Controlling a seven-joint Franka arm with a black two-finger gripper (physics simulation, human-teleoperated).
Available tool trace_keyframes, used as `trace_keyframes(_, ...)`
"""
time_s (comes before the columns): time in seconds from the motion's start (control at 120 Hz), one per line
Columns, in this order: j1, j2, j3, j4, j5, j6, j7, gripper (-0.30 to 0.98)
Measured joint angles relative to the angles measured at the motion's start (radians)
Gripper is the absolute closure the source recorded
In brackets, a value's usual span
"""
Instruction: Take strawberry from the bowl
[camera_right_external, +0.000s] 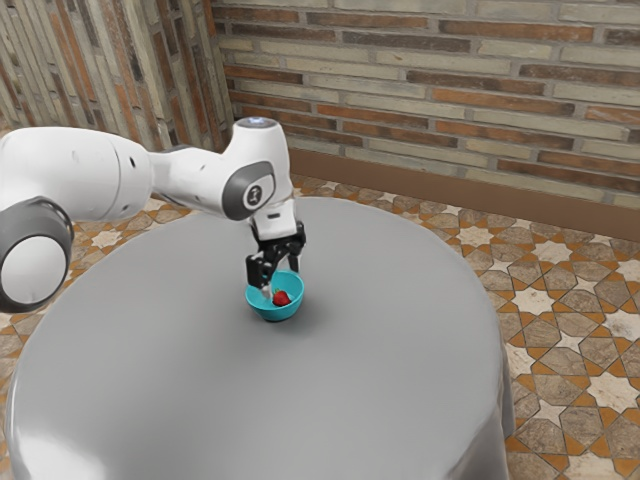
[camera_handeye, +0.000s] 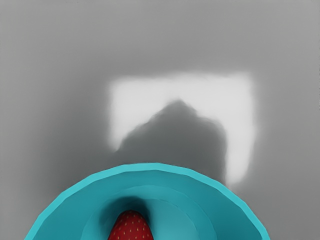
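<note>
My gripper is over the turquoise bowl in the exterior view, pointing down with its fingers spread apart. One fingertip is low inside the bowl, and the other is near the far rim. The red strawberry lies inside the bowl, with no finger clearly closed on it. Seen from the hand, the bowl is just below, and the pointed end of the strawberry rests against a shadowed patch of the bowl's inside.
The bowl stands on a round table with a grey cloth. Beyond the table are a patterned tile floor and a brick wall. The hand's shadow and a bright patch of light fall on the cloth beside the bowl.
</note>
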Motion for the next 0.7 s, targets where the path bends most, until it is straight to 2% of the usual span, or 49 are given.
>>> trace_keyframes(0.417, 0.008, 0.038, 0.003, 0.063, -0.021, 0.004, 0.094, 0.0)
trace_keyframes(0.55, 0.025, 0.022, 0.008, 0.05, -0.065, 0.005, 0.107, 0.0)
trace_keyframes(0.7, 0.036, 0.005, 0.011, 0.019, -0.11, 0.005, 0.117, 0.11)
